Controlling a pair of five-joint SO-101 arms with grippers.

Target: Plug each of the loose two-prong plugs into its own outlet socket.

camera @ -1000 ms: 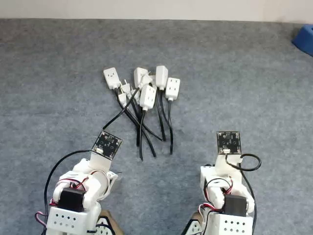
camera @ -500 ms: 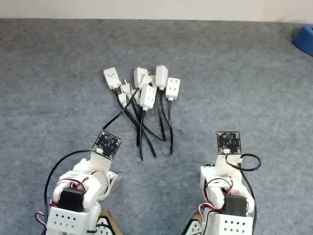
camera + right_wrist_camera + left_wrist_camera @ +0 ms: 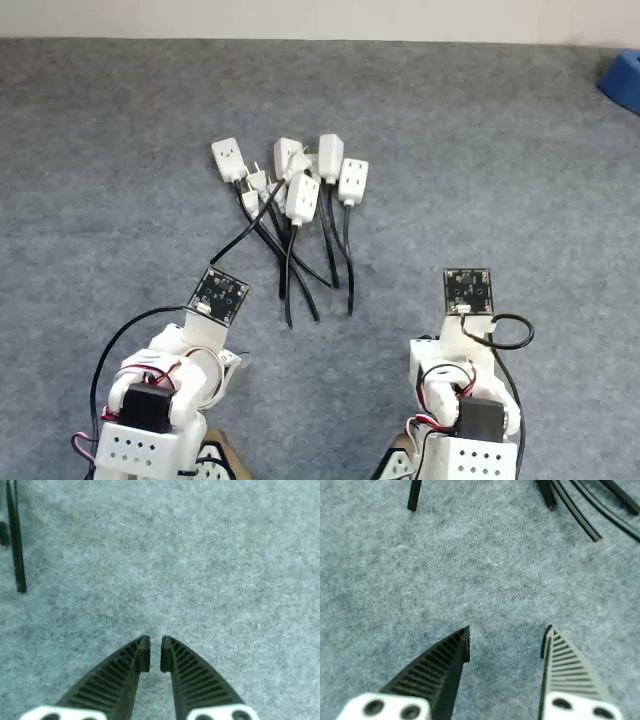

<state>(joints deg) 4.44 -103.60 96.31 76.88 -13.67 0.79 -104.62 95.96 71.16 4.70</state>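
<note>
Five white outlet sockets (image 3: 302, 198) lie flat in a tight cluster on the tabletop (image 3: 500, 150), nearer its far edge and a little left of the middle. Small white two-prong plugs (image 3: 257, 182) lie loose among them, prongs bare. Black cords (image 3: 290, 265) fan toward the near edge, crossing one another.

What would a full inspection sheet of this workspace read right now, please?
Surface: grey felt-like mat, flat.
Job's things: white outlet sockets and two-prong plugs bunched together at the far middle, none gripped.
Clutter: blue object at the far right edge.
Grippers: left gripper open, empty, over bare mat; right gripper shut, empty, over bare mat.
Cables: black cables trail from the bunch toward the arms, loose ends on the mat.
Surroundings: pale wall beyond the mat.
</note>
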